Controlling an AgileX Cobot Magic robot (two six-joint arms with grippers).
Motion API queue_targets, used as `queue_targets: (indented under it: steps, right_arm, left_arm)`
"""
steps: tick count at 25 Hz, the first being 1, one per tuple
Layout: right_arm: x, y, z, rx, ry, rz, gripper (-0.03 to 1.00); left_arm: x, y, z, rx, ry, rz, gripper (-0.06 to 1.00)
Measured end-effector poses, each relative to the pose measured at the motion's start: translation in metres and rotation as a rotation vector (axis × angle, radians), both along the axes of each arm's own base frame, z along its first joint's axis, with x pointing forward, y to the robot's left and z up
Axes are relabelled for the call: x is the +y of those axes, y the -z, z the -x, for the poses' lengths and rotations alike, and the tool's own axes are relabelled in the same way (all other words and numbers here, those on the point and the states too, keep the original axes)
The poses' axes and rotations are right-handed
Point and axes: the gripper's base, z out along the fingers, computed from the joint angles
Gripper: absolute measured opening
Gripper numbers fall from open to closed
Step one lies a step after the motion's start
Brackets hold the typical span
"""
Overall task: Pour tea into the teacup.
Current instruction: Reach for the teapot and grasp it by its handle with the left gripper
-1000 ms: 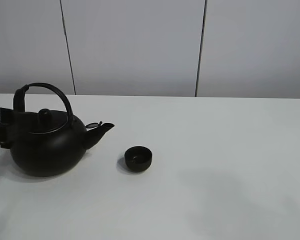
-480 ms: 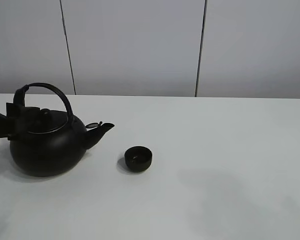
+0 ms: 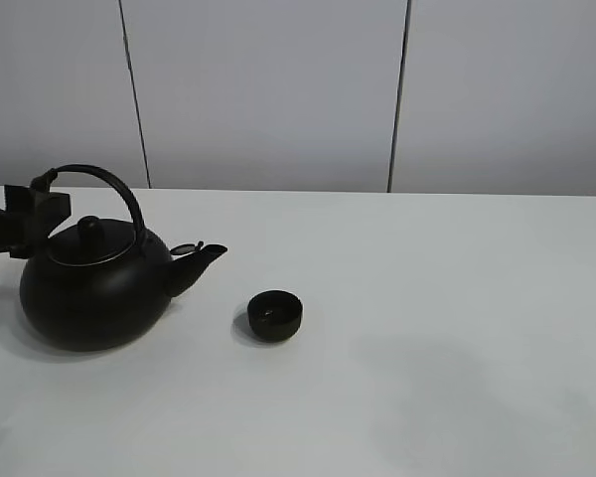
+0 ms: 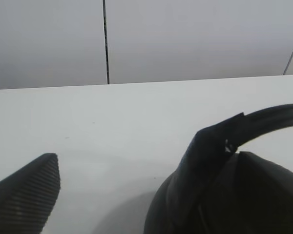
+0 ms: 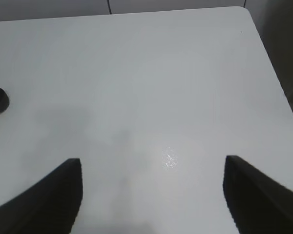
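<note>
At the left edge of the high view, your left gripper [image 3: 38, 211] sits by the handle of the kettle [image 3: 94, 293], its finger spread impossible to tell. The right fingers [image 5: 49, 195] gape wide, empty. The teacup [image 3: 275, 315] waits lower centre-left on the desk [image 3: 457, 298], near the spout. Next, likely: clamp, lift, tip.

Nothing legible — no words, labels, brands or numbers — on the kettle [image 3: 94, 298], teacup [image 3: 274, 316] or table [image 3: 457, 298].

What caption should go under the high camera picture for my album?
Black kettle on a white table, spout toward the small teacup, left end effector beside the kettle's handle.
</note>
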Motion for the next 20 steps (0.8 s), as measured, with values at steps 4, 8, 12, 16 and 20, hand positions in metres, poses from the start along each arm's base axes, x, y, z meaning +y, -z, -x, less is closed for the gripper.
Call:
queue_targets:
  steps: [4,8,12,16,20]
  right_arm:
    - [0.0,0.0,0.0,0.0,0.0,0.0,0.54]
    - [0.0,0.0,0.0,0.0,0.0,0.0,0.54]
    - [0.0,0.0,0.0,0.0,0.0,0.0,0.54]
    - [0.0,0.0,0.0,-0.001,-0.001,-0.001,0.54]
    - [0.0,0.0,0.0,-0.001,-0.001,-0.001,0.54]
  left_arm:
    - [0.0,0.0,-0.003,-0.007,0.002,-0.002,0.7]
    - [-0.001,0.006,-0.008,0.004,0.003,-0.002,0.7]
    - [-0.002,0.009,-0.009,0.011,0.014,-0.003,0.7]
    - [-0.002,0.008,-0.01,0.007,0.016,0.0,0.67]
    - [-0.002,0.008,-0.01,0.005,0.016,0.001,0.51]
